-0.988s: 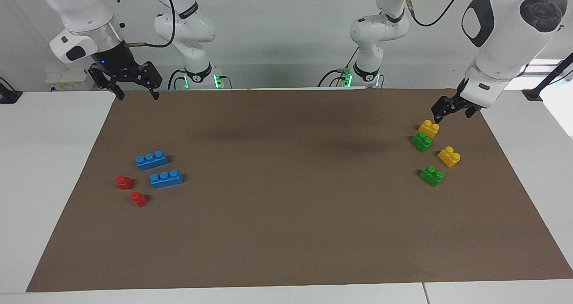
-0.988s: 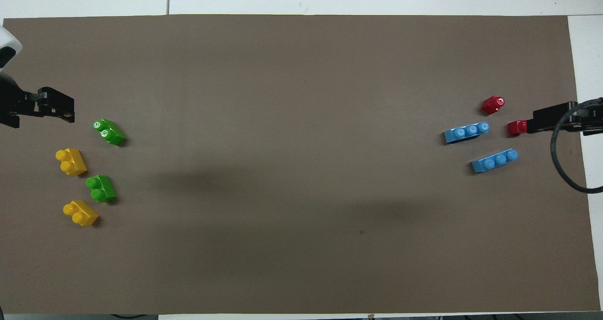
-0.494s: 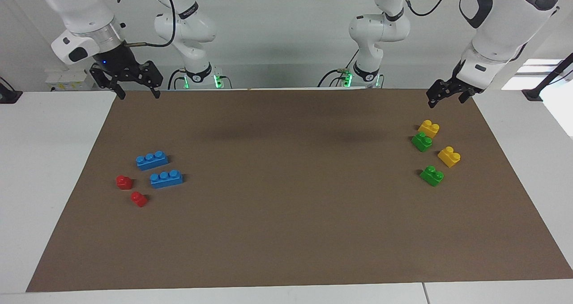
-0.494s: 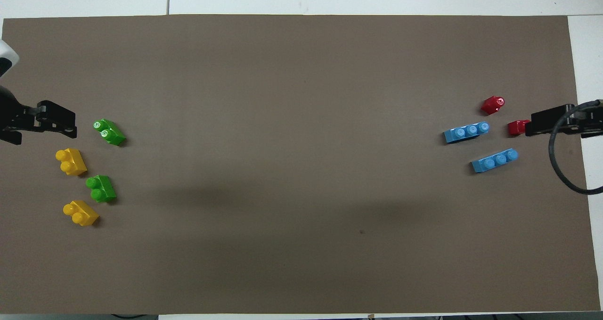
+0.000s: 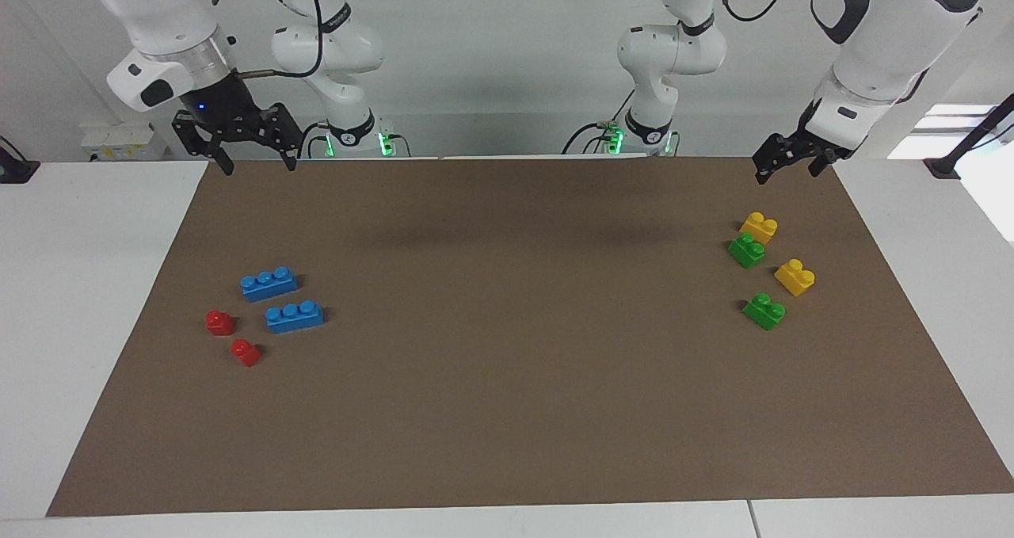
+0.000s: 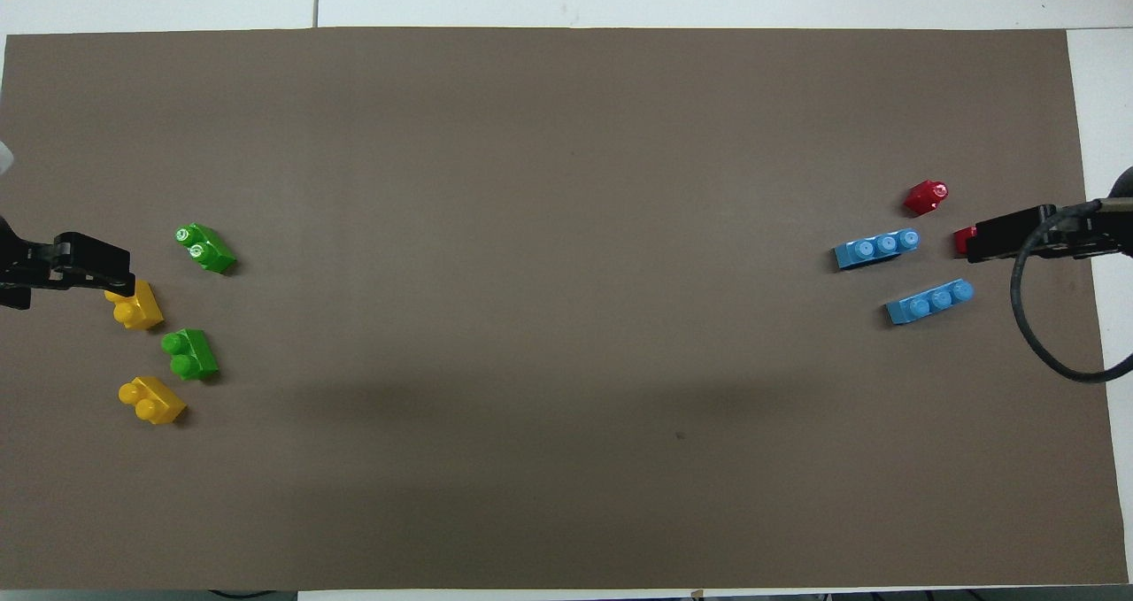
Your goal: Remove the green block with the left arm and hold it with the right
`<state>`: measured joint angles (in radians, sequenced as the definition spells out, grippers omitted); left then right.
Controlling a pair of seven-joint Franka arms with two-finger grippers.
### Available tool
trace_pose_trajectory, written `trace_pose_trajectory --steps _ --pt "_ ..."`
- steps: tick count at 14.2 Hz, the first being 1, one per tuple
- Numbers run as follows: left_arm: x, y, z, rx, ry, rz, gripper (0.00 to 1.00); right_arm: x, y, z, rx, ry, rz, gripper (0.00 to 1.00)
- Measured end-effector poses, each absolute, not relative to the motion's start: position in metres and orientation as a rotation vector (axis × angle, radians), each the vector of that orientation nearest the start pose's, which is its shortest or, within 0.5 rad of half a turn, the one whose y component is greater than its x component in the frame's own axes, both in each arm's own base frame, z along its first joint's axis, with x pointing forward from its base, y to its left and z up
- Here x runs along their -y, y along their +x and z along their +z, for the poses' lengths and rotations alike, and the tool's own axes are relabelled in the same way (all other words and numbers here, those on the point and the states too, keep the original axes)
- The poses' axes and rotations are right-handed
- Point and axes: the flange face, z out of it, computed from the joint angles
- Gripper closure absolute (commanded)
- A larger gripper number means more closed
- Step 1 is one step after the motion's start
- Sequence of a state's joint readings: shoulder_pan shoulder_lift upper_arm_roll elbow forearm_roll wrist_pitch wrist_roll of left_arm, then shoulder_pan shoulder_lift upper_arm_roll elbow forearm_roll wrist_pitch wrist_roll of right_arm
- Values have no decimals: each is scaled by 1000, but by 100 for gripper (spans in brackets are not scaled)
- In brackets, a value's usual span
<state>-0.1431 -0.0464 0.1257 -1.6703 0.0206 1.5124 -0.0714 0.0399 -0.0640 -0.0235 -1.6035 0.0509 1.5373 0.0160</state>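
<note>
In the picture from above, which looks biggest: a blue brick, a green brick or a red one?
1. Blue bricks, three studs long.
2. Green bricks.
3. Red blocks, smallest.
The two blues look alike, so do the two greens.

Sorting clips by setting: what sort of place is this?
Likely a robotics lab: a brown mat over white tables, the left claw and right claw raised above it, toy bricks like the green block.

red brick (image 6: 964, 239) half hidden under right gripper (image 6: 974, 247)
</note>
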Motion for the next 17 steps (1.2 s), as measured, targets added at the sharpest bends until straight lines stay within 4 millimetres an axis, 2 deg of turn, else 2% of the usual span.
trace_pose_trajectory --steps 4,17 --pt "10 530 608 84 -3155 135 0 -5 531 641 -21 -3088 6 1" --pt "22 529 610 -38 -3143 123 0 3 531 641 -32 -3142 9 0"
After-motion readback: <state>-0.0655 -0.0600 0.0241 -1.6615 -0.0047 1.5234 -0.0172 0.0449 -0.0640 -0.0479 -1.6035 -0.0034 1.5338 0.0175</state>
